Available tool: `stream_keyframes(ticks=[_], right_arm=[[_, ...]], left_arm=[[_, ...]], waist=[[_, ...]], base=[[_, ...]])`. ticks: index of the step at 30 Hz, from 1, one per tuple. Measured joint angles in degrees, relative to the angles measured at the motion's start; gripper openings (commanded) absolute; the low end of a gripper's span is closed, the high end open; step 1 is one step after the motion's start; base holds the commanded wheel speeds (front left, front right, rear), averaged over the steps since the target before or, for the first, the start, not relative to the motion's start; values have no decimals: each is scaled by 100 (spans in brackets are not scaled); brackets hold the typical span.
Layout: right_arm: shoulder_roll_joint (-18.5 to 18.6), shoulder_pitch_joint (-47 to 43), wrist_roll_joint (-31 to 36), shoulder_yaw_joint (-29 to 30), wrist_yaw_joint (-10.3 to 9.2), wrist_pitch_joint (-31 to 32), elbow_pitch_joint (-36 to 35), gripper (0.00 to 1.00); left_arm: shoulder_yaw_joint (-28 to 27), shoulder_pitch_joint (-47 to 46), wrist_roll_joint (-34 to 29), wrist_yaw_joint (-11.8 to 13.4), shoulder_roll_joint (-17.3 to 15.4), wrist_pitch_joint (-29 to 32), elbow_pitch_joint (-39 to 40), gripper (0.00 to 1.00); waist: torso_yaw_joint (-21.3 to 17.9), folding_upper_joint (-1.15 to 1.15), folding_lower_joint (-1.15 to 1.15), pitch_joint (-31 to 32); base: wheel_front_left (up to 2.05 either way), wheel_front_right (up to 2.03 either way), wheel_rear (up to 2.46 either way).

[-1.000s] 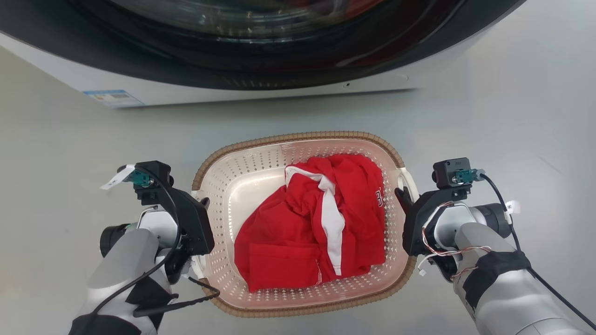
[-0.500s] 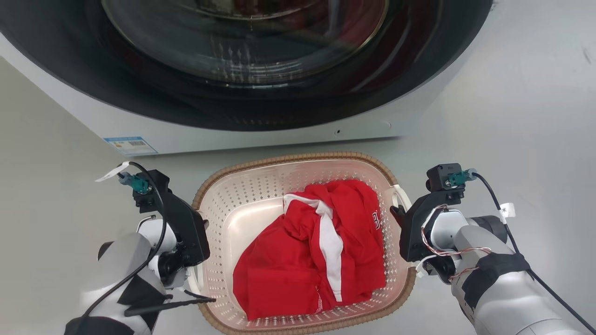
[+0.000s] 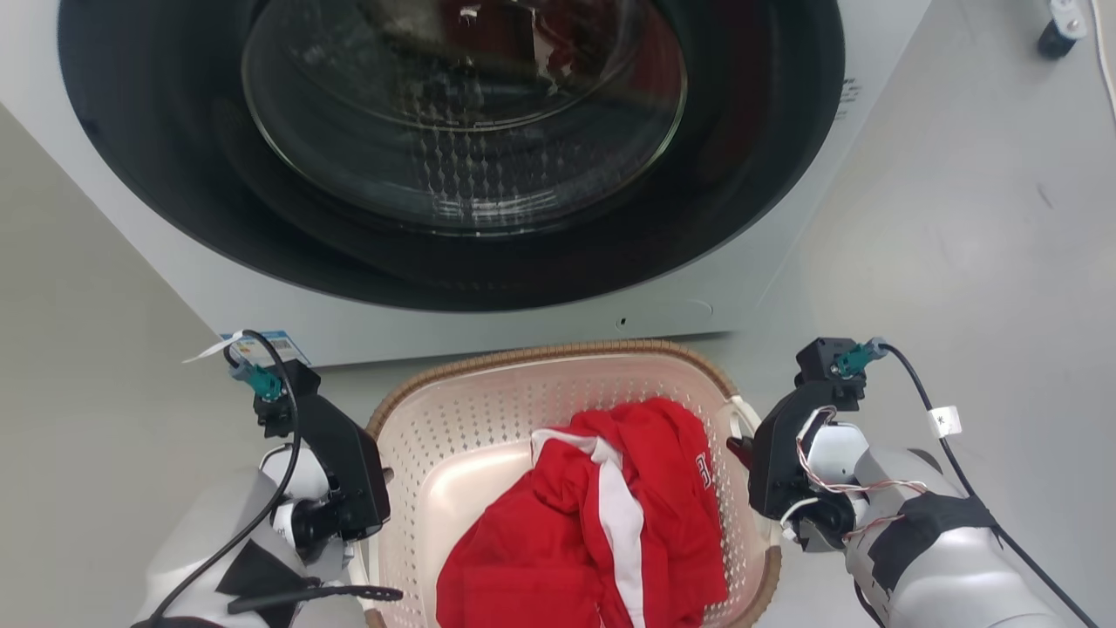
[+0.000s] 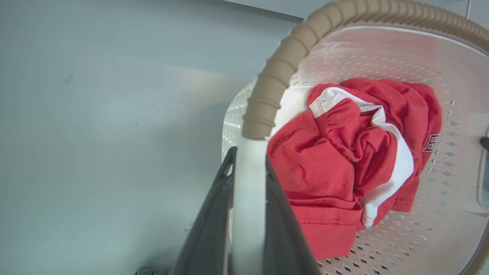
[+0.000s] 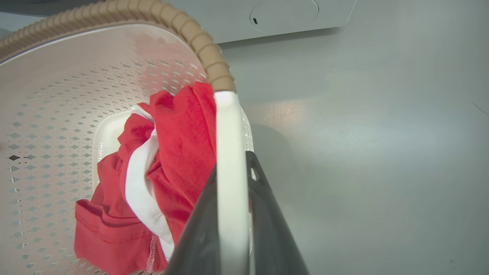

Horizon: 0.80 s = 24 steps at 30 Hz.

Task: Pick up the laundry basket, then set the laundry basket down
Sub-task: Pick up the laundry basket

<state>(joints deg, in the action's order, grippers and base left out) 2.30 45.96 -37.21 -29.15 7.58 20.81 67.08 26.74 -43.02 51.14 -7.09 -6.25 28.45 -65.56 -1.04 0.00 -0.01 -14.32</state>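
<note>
The laundry basket (image 3: 540, 356), cream with perforated walls and a brown woven-look rim, hangs between my two arms in front of the washer. A red garment with a white stripe (image 3: 602, 515) lies in it. My left gripper (image 3: 370, 532) is shut on the basket's white left handle (image 4: 249, 198), its two dark fingers (image 4: 214, 214) pressed on either side. My right gripper (image 3: 745, 458) is shut on the white right handle (image 5: 229, 145) in the same way. In the right wrist view a shadow lies on the floor beside the basket (image 5: 114, 49), which looks lifted off it.
A white front-loading washing machine (image 3: 488, 327) with a round dark glass door (image 3: 462, 113) stands right behind the basket. Grey floor (image 3: 976, 227) spreads to both sides. A dark caster (image 3: 1055, 30) shows at the far top right. Cables trail from both wrists.
The whole head picture has shifted, so the camera moved: more of the washer door shows. The basket now overlaps the washer's base, and both grippers keep their hold on the handles.
</note>
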Motion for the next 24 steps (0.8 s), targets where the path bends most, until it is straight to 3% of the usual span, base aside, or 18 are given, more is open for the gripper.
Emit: stream_keyframes(ticks=[24], right_arm=[[-32, -597, -573, -155, 0, 745, 242, 0]], left_arm=[[132, 649, 379, 0, 40, 475, -202, 0]], waist=[[-62, -1, 0, 1273]], base=[[0, 0, 0]])
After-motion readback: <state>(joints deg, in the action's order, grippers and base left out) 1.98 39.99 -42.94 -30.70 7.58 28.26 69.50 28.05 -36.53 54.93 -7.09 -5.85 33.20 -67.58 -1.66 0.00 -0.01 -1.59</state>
